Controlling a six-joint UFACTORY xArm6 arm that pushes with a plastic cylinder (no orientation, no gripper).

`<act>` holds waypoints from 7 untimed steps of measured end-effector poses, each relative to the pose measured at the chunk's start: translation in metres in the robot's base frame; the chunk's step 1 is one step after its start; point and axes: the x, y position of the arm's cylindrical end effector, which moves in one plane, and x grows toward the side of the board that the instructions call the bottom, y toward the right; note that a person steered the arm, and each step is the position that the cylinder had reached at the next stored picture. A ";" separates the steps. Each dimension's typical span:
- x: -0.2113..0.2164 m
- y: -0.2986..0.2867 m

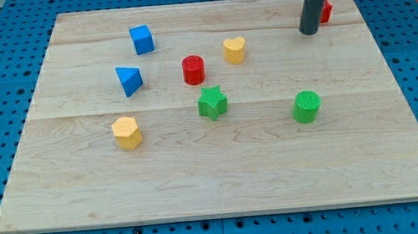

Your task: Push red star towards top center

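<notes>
Tip (309,31) touching red star (325,10), mostly hidden behind rod near surface (220,161) top right. No gripper, rod only. Leftward push to top center remains.

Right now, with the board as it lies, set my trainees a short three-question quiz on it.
1. True or false: my tip touches the green star.
2. Which block sits nearest the view's left edge? A) yellow hexagon B) green cylinder C) yellow heart
3. Fill in: the red block partly hidden behind the rod lies at the view's top ____.

Key: 1 false; 2 A; 3 right.
</notes>
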 end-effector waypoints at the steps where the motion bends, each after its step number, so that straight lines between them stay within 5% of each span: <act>1: 0.001 0.068; 2: -0.053 0.107; 3: -0.079 0.086; 4: -0.076 0.051; 5: -0.067 0.079; 7: -0.062 -0.015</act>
